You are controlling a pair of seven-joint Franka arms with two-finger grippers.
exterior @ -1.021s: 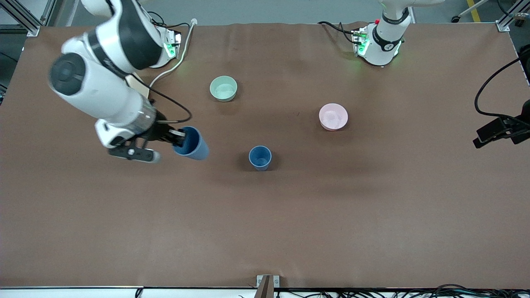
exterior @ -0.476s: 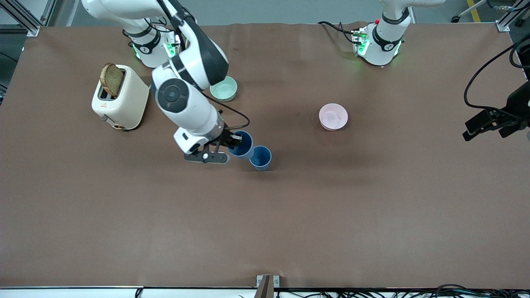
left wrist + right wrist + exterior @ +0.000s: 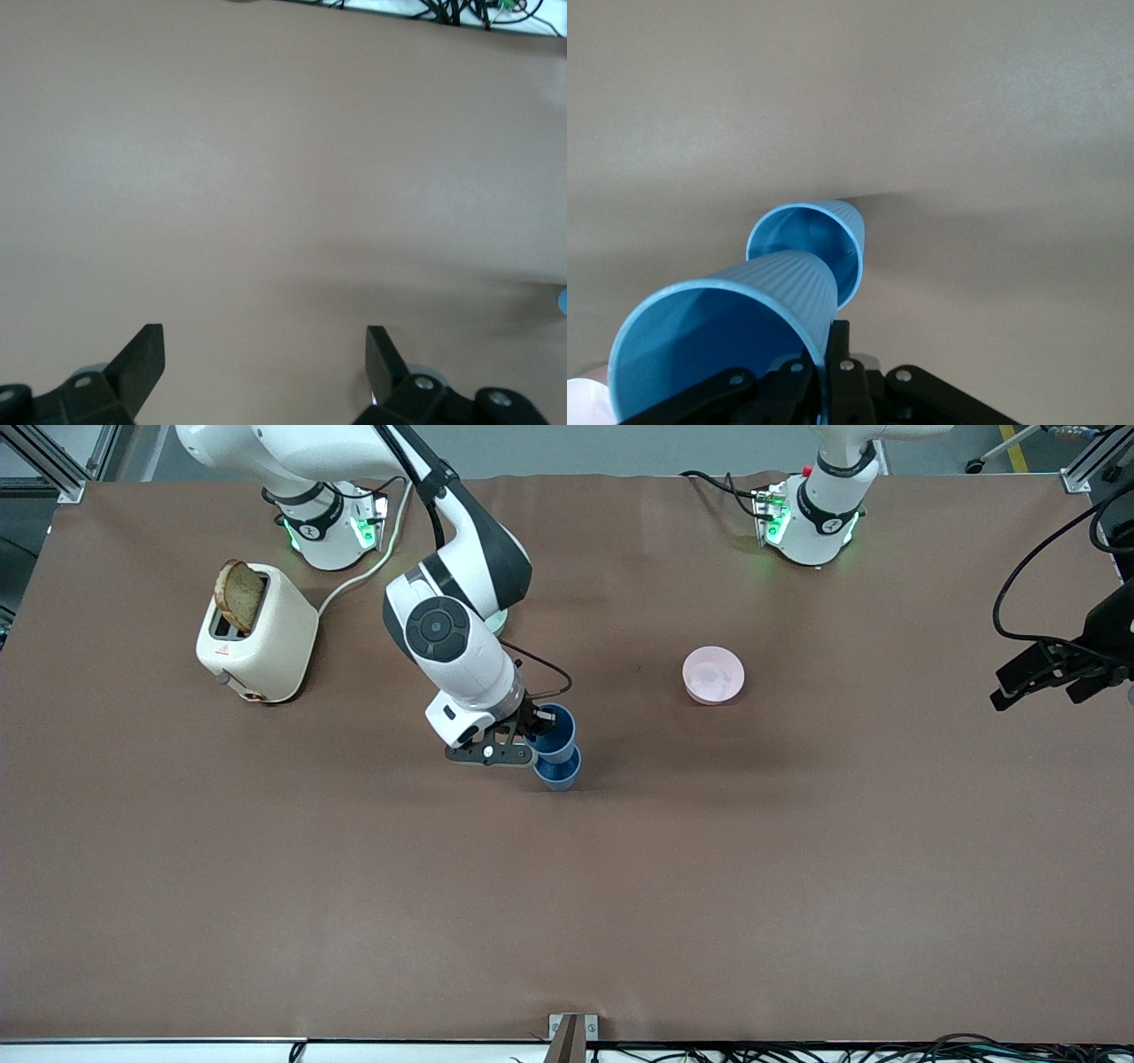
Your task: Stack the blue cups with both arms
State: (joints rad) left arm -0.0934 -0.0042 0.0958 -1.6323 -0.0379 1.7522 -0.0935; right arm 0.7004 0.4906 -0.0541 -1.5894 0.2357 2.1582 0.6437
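A: Any writing to read?

B: Only a small orange mark on the toaster; too small to make out. A slice of toast sticks up from its slot. It stands toward the right arm's end of the table.

A: Where are the cups?

B: The standing cup is upright on the table, about mid-table. The held cup is pinched at its rim by the right gripper, one finger inside and one outside, and hangs over the standing cup's mouth. In the right wrist view the held cup has its base at the rim of the standing cup; I cannot tell whether it is inside.

A: And the left gripper?

B: It hangs over the table's edge at the left arm's end, waiting. The left wrist view shows its fingers spread wide, nothing between them.

A: Anything in the way?

B: The right arm covers most of the green bowl. The pink bowl sits apart from the cups, toward the left arm's end and farther from the camera than the standing cup.
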